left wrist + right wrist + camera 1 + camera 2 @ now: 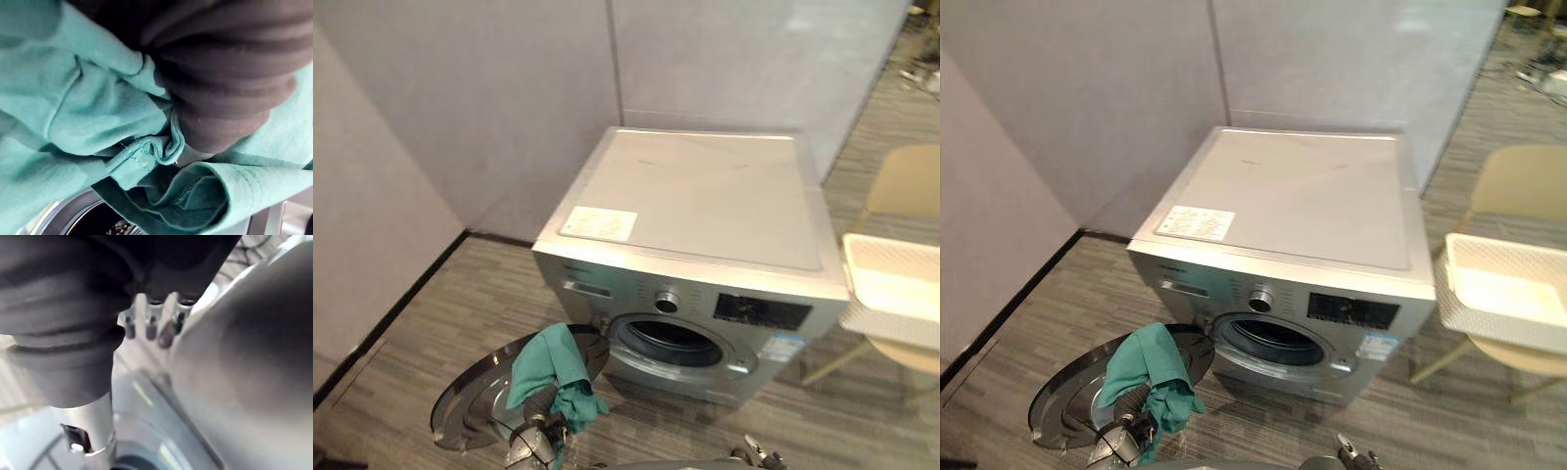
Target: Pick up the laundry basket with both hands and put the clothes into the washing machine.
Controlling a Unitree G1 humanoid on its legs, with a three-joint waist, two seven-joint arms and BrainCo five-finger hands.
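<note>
A silver washing machine [705, 196] stands against grey partition walls. Its round door [475, 397] hangs wide open to the left, and the dark drum opening [671, 343] is bare. A teal cloth [548, 367] is draped over my left hand [546, 421], raised in front of the open door, left of the drum. In the left wrist view the cloth [98, 112] bunches against the hand's dark cover. My right hand [756, 454] hangs low in front of the machine, its fingers [151, 325] relaxed and holding nothing. The white laundry basket [891, 284] sits on a chair at the right.
A beige chair [906, 181] carries the basket right of the machine. Grey partition walls [489, 108] close in the back and left. Striped grey floor [460, 294] runs in front of the machine.
</note>
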